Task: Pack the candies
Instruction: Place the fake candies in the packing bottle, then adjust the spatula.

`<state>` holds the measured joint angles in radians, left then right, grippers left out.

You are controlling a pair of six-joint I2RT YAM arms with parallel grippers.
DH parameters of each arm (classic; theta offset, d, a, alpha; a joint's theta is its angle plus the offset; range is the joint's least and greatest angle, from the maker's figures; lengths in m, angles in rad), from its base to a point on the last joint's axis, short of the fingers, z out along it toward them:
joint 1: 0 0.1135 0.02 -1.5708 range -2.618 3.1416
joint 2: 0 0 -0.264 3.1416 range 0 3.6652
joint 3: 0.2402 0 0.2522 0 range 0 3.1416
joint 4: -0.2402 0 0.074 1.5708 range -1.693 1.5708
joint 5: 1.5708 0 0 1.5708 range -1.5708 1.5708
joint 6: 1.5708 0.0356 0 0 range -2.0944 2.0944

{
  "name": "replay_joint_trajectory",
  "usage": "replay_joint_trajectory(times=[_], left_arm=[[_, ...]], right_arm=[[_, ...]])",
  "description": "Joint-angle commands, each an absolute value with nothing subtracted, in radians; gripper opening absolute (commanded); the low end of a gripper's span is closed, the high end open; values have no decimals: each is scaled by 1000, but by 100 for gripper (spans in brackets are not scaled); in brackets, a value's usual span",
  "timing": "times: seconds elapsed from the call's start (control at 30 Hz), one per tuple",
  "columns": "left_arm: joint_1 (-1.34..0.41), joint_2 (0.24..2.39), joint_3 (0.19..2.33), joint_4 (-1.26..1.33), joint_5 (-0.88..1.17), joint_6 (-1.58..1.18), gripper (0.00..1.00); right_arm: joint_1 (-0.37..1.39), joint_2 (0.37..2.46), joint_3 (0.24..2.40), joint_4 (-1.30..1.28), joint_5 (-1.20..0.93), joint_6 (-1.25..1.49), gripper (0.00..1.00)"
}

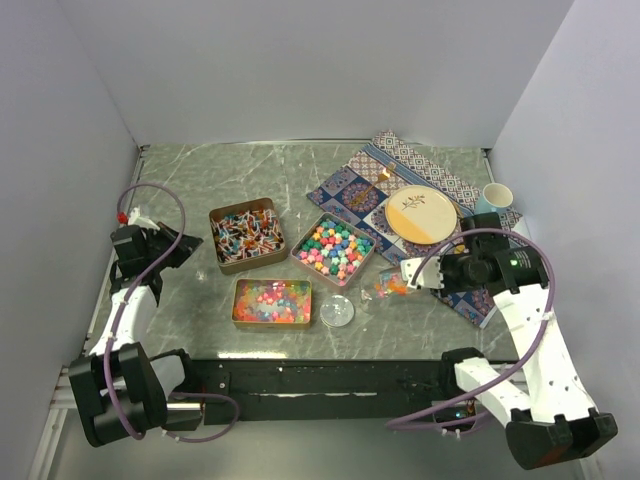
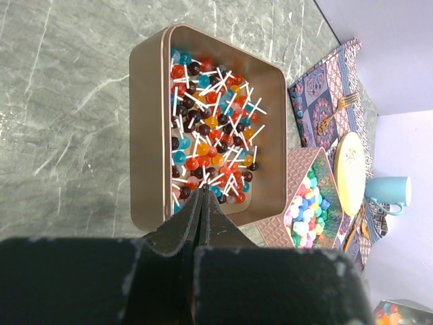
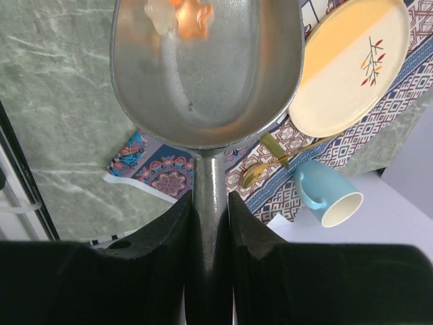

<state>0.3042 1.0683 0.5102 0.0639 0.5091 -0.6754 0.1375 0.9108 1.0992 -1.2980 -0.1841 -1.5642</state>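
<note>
The candies sit in three copper-coloured tins on the marbled table [image 1: 200, 170]. Stick sweets [image 1: 247, 236] fill the rear-left tin [image 2: 145, 128], and chunky pastel pieces [image 1: 334, 250] fill the tin just to its right. Translucent candies fill the near tin. Two further pieces [image 3: 181, 13], one orange and one pale, lie at the far end of the metal scoop [image 3: 206, 81]. My right gripper [image 3: 210, 203] is clamped on the scoop's handle, and the bowl is held above the table edge of a patterned cloth [image 1: 365, 180]. My left gripper [image 2: 201, 210] is closed on nothing, its tips pressed together in the air just left of the stick-sweet tin. A clear round lid [image 1: 337, 311] lies flat just right of the near tin. On the cloth rest a cream-and-yellow plate [image 1: 421, 214] and a gold fork [image 1: 383, 178], with a pale blue cup [image 1: 497, 197] beside the plate.
</note>
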Motion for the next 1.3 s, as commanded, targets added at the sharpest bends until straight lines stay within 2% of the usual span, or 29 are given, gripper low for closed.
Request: replay_joint_trajectory(times=[0.0,0.3,0.63,0.7,0.83,0.87,1.03,1.27], left_arm=[[310,1045,499,113,505,-693,1],[311,1046,497,132,517,-719,1],[311,1065,506,159,541,-742,1],[310,1071,515,166,561,-752,14],[307,1080,549,224,734,-768,63],[296,1081,560,232,803,-776,69],[253,1103,610,322,1009,-842,86],[135,1124,673,385,1158,-949,90]], right_arm=[[186,910,1141,-1256,-106,-1537,0],[207,986,1190,-1236,-43,-1459,0],[281,979,1219,-1250,38,-1517,0],[285,979,1232,-1246,49,-1523,0],[276,1015,1313,-1175,23,-1444,0],[275,1029,1351,-1169,-1,-1412,0],[314,1141,1546,-1119,-262,-1123,0],[577,1229,1482,-858,-264,-865,0]])
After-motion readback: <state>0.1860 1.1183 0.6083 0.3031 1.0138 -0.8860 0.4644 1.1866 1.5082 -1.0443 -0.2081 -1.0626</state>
